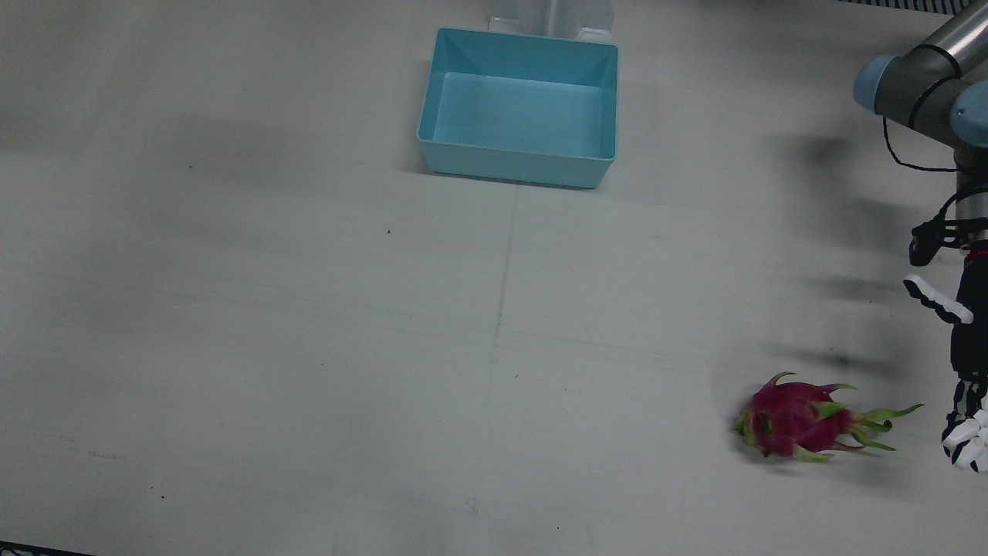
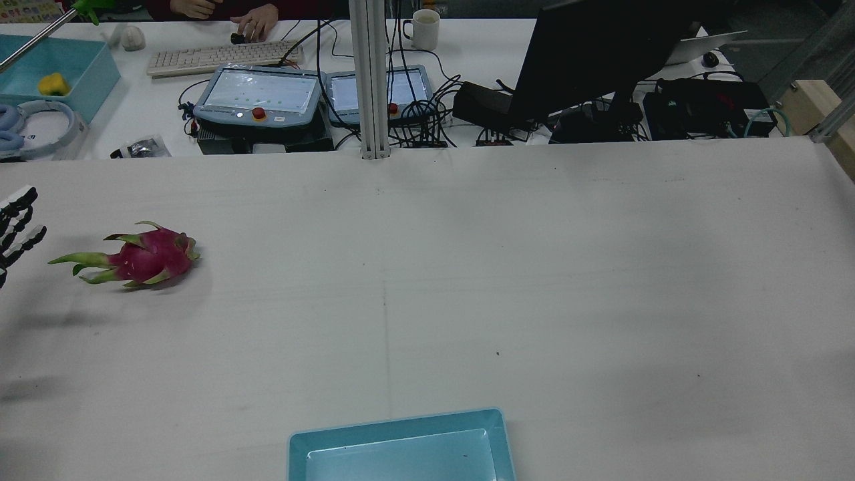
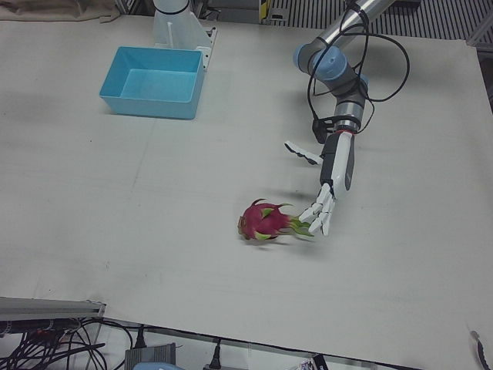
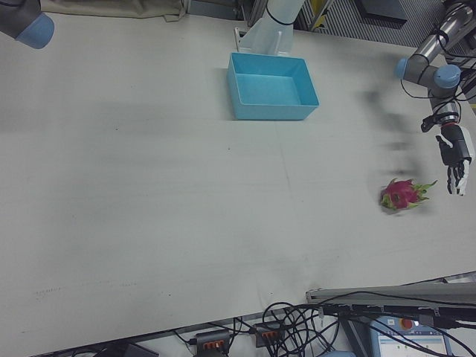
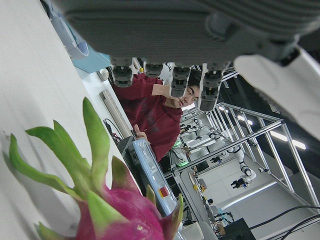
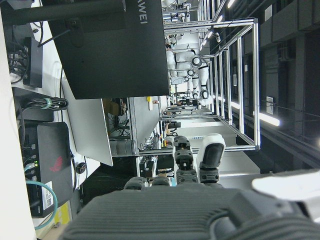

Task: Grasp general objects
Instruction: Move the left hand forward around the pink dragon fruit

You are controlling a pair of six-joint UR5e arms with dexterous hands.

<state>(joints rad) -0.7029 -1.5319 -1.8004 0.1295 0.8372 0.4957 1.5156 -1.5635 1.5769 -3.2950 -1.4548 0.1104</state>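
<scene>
A pink dragon fruit [image 1: 799, 421] with green leaf tips lies on its side on the white table, at the side before my left arm. It also shows in the rear view [image 2: 147, 257], the left-front view [image 3: 264, 221], the right-front view [image 4: 400, 195] and the left hand view [image 5: 120, 210]. My left hand [image 1: 966, 363] is open and empty, fingers spread and pointing nearly level, just beyond the fruit's leafy end and apart from it [image 3: 333, 176] [image 2: 15, 220] [image 4: 454, 160] [image 5: 200, 30]. My right hand [image 6: 192, 200] shows only in its own view, open and holding nothing.
An empty light blue bin [image 1: 515, 166] stands at the table's middle on the robot's side [image 2: 401, 427] [image 3: 150, 109] [image 4: 271, 113]. Beyond the table's far edge are a monitor [image 2: 594, 60], teach pendants [image 2: 257, 93], cables and a seated person.
</scene>
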